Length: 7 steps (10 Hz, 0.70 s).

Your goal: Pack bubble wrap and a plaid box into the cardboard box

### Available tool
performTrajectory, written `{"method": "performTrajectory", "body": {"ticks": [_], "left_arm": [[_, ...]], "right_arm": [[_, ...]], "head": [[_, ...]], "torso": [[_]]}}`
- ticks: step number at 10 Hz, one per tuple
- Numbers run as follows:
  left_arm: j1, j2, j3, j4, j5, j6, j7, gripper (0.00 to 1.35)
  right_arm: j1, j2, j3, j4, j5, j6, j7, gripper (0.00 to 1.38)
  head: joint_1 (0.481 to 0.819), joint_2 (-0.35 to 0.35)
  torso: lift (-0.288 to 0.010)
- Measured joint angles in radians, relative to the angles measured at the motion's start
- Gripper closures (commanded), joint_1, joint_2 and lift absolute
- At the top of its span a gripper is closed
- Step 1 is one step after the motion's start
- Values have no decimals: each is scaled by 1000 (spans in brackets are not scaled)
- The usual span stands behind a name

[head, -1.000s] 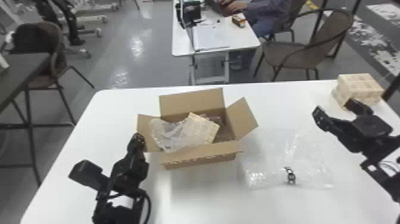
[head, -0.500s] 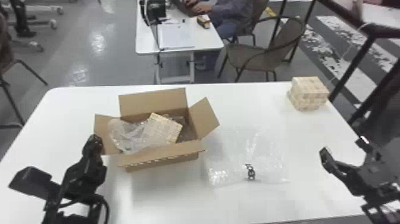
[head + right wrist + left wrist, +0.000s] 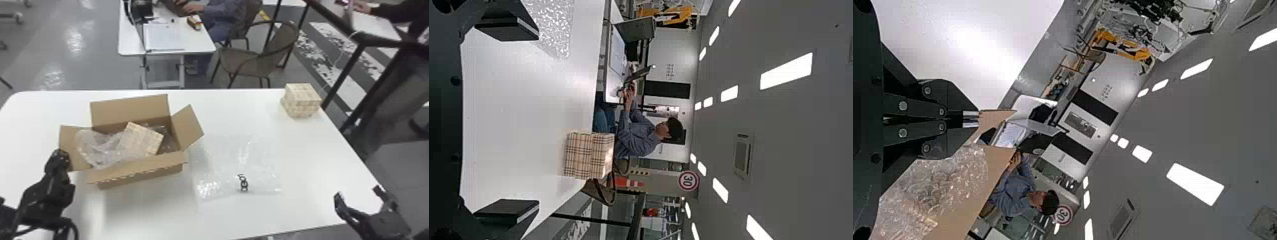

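One plaid box [image 3: 301, 100] sits at the table's far right corner; another lies tilted on bubble wrap [image 3: 99, 145] inside the open cardboard box [image 3: 143, 175]. The right gripper [image 3: 531, 120], wide and empty, should straddle the corner one squarely before squeezing. The left gripper's [image 3: 970, 120] fingers are together by a flap [image 3: 68, 143]; whether they pinch it, I cannot tell.
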Motion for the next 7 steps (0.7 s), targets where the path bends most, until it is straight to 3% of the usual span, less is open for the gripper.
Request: {"method": "performTrajectory", "body": {"ticks": [3,5,7], "left_arm": [[-4,-14,55,10,-27,-2,3,1204],[-8,-53,141,18,-93,-7,28,1204],[-32,-59,247,29,-153,2,19,1204]], "right_arm": [[-5,0,-2,37,-13,0,0,108],[-17,0,2,46,-17,11,1,108],[-28,0,3,52,-19,22,15,108]], "head": [[695,-129],[695,-78],[695,-22]], "torso": [[-110],[-110],[-110]]}}
